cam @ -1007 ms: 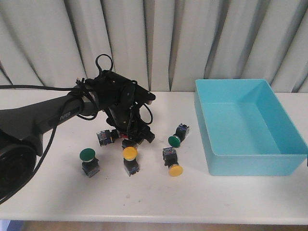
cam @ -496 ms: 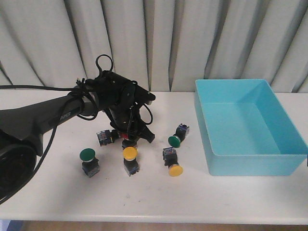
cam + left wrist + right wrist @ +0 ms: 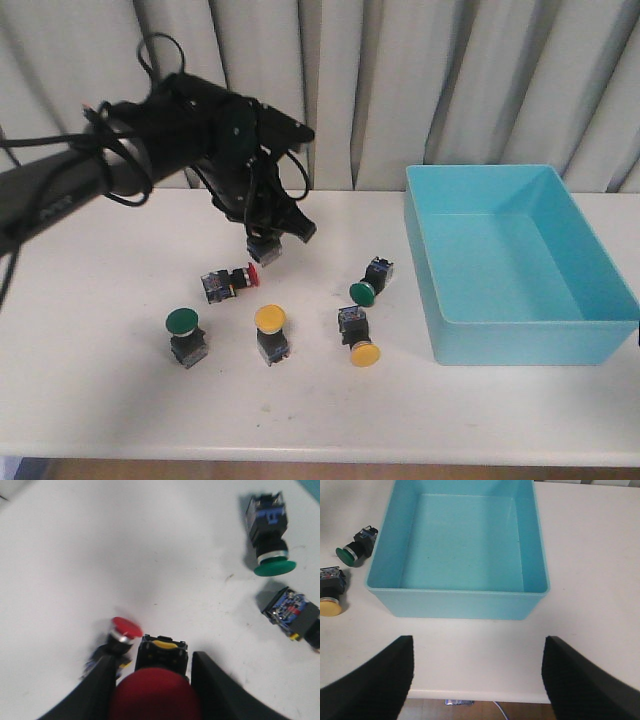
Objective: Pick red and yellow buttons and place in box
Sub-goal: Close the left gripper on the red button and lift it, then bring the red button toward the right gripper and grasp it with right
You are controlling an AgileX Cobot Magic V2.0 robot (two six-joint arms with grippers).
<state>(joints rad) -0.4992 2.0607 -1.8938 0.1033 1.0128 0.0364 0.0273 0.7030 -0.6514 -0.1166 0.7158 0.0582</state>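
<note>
Left pincer (image 3: 268, 243) is up off the bench (image 3: 120, 400), pinching a red button (image 3: 156, 700) between its fingers (image 3: 102, 680), red cap toward the wrist camera, black body pointing down. Below it a second red button (image 3: 228, 281) lies on its side. Nearer the front edge stand a green button (image 3: 184, 334) and a yellow button (image 3: 270, 331), with another yellow button (image 3: 359, 337) tipped over and another green one (image 3: 370, 281) just behind it. The box (image 3: 520, 330) sits toward the bench's right edge, nothing visible inside. Right pincer (image 3: 476, 680) hovers by the box's front wall, fingers spread wide.
</note>
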